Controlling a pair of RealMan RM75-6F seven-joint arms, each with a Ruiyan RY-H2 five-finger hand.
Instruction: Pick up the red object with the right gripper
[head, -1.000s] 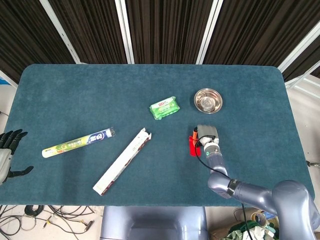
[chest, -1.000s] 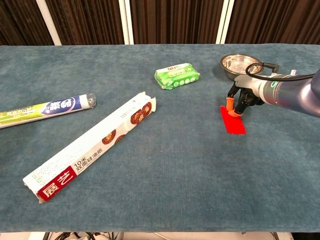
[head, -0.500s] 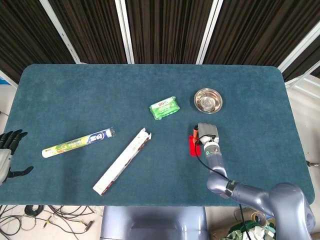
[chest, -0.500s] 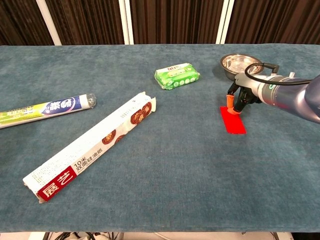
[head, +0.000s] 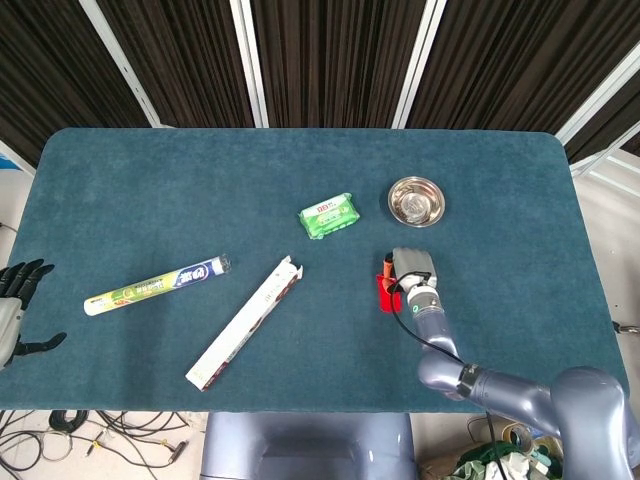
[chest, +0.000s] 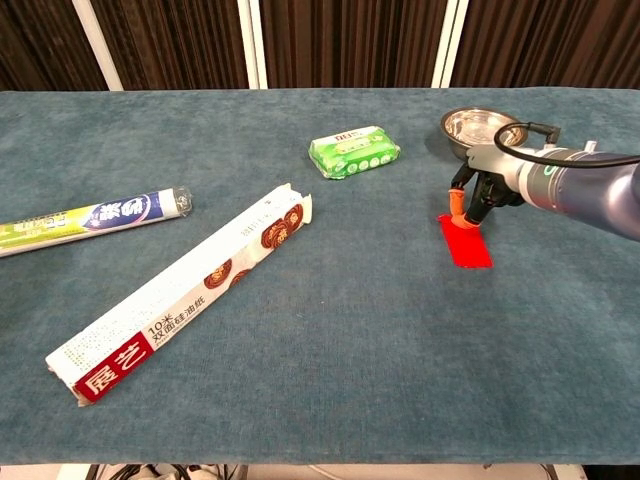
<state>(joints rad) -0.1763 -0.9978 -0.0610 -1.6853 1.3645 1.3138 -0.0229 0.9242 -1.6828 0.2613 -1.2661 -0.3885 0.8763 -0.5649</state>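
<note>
Currently my right hand (chest: 478, 192) sits fingertips-down on the red object (chest: 466, 243) — grip unclear (fingers curled); left hand (head: 12, 305) spread.

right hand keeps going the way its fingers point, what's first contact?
The right hand points its fingers down at the far end of the red object. That comes first, likely with the table right under it. Whether they already touch is unclear.

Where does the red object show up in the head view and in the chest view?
Head view: the red object lies right of centre, partly hidden under the right hand.
Chest view: the red object lies flat at right, the right hand at its far end.
Shared landmark: the metal bowl just beyond it.
</note>
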